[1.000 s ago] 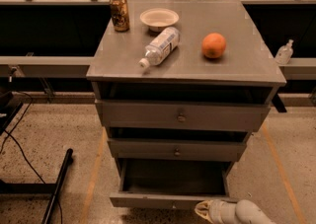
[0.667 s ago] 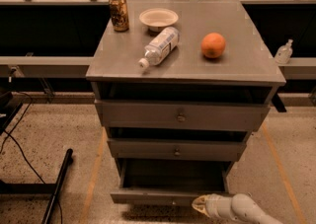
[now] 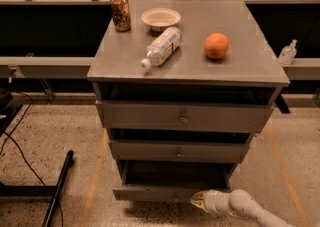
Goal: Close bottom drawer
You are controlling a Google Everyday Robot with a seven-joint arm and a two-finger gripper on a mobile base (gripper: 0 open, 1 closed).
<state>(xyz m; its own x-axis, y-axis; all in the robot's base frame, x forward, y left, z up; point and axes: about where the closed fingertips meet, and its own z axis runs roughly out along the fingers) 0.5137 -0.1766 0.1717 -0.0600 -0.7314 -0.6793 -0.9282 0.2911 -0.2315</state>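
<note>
I am holding my tool (image 3: 200, 200) low at the foot of the grey cabinet (image 3: 235, 66), its tip apparently touching the front of the bottom drawer (image 3: 150, 192) just right of centre. The tool is closed. The drawer is standing pulled out from the cabinet, its front running left to right, so I am judging the push as heading straight back into the cabinet.

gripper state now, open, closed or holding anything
Gripper: closed, holding nothing; its tip is at the right end of the bottom drawer front.
</note>
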